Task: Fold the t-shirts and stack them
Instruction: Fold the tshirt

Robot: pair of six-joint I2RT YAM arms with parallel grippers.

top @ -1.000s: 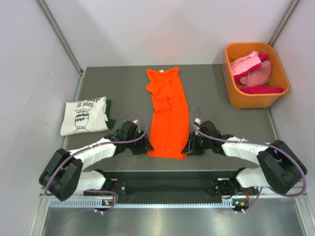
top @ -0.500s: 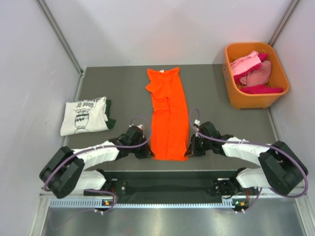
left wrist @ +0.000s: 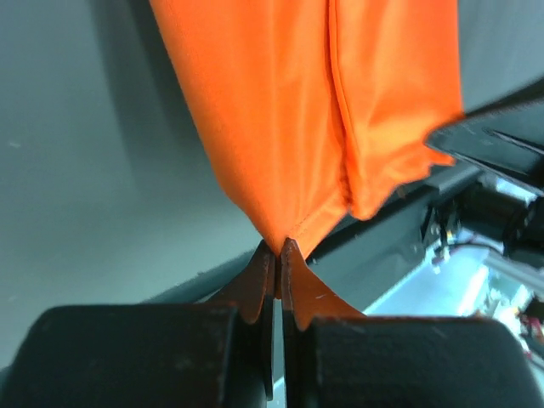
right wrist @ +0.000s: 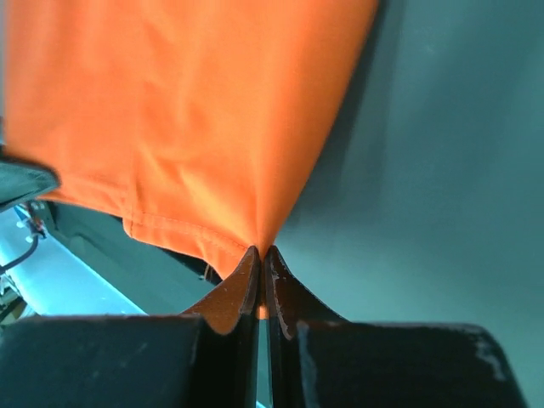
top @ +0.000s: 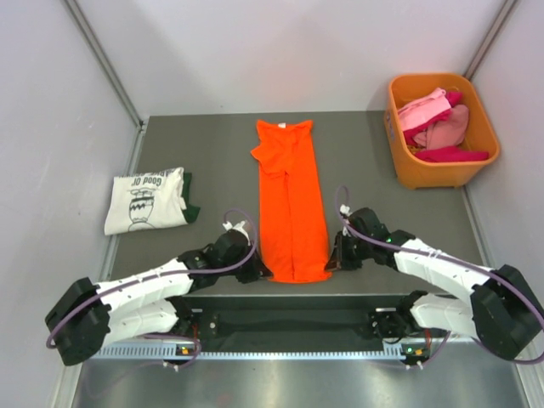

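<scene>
A bright orange t-shirt (top: 291, 204), folded lengthwise into a long strip, lies down the middle of the grey table. My left gripper (top: 260, 274) is shut on its near left corner, the cloth (left wrist: 289, 127) pinched at the fingertips (left wrist: 265, 263). My right gripper (top: 331, 262) is shut on the near right corner, orange cloth (right wrist: 187, 119) caught between its fingertips (right wrist: 246, 272). A folded white t-shirt (top: 146, 201) with black print lies at the left over something dark green. Pink, red and magenta t-shirts (top: 438, 126) are heaped in the bin.
The orange plastic bin (top: 427, 174) stands at the back right corner. The table's near edge and the black arm-mount rail (top: 289, 319) run just below both grippers. Grey walls close in the left, right and back sides.
Both grippers have closed on the orange t-shirt's near corners and pulled the hem toward the table's near edge. The shirt now lies straighter and longer.
</scene>
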